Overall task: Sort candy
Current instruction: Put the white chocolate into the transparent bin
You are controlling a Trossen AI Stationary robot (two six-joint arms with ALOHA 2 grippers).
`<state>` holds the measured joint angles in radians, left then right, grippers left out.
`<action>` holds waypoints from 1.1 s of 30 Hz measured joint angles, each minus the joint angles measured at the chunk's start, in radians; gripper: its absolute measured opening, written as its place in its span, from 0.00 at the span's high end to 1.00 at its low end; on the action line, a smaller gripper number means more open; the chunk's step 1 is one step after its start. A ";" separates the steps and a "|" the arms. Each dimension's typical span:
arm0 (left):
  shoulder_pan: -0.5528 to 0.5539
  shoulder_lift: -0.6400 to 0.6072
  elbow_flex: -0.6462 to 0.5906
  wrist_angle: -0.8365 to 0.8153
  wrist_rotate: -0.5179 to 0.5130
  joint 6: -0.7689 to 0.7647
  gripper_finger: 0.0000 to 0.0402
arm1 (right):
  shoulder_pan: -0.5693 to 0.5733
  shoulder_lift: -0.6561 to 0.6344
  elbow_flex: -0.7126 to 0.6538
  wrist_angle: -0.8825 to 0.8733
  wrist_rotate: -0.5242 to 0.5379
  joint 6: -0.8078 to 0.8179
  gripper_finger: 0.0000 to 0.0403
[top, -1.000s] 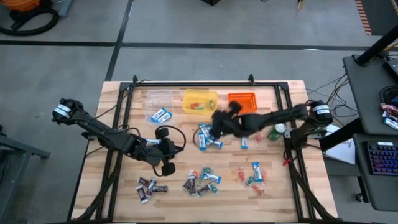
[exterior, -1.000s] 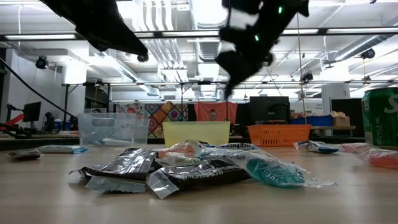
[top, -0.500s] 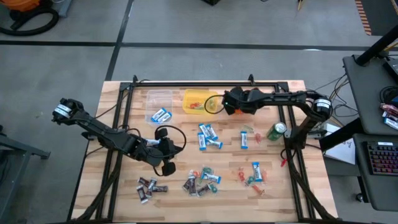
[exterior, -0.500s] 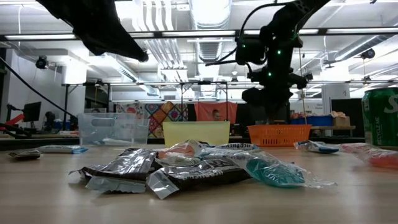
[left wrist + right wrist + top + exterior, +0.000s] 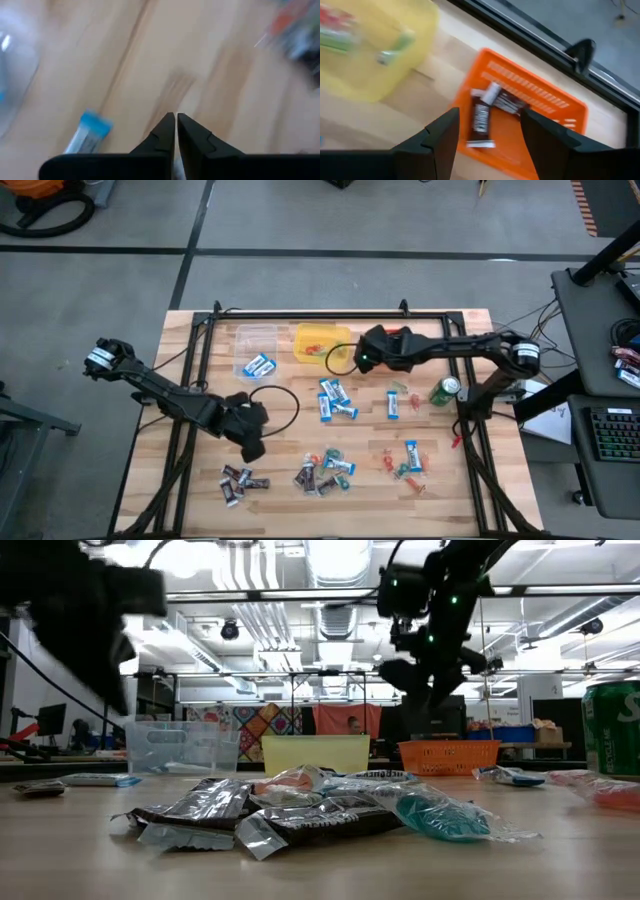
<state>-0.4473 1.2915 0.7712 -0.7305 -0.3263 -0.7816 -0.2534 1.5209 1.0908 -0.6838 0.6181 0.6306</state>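
While the right gripper (image 5: 487, 131) hangs over the orange tub (image 5: 530, 112) w/ jaws wide and empty, 2 dark brown candies (image 5: 487, 112) lie inside; the yellow tub (image 5: 320, 343) holds small ones. Left gripper (image 5: 175, 122), jaws closed, empty, hovers mid-table near 1 blue-and-white candy (image 5: 89, 131).

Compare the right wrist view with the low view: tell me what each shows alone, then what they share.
Right wrist only: dark brown candies lying inside the orange tub, seen between the open right gripper.
Low only: the clear tub, a green can, and a candy pile up close.
Both: the yellow tub beside the orange tub.
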 joint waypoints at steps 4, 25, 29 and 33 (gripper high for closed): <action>0.001 0.009 0.000 -0.150 -0.004 -0.014 0.88 | 0.066 -0.017 0.001 0.051 0.002 -0.003 0.50; 0.115 0.057 -0.155 -0.081 -0.022 0.223 0.70 | 0.152 -0.013 0.001 0.140 0.002 -0.055 0.50; 0.118 0.056 -0.170 -0.047 -0.015 0.218 0.70 | 0.151 -0.013 0.000 0.142 0.003 -0.055 0.50; 0.134 0.056 -0.191 -0.017 -0.015 0.209 0.70 | 0.152 -0.013 0.000 0.142 0.002 -0.055 0.50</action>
<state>-0.3129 1.3476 0.5806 -0.7471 -0.3408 -0.5725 -0.1016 1.5074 1.0905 -0.5415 0.6205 0.5758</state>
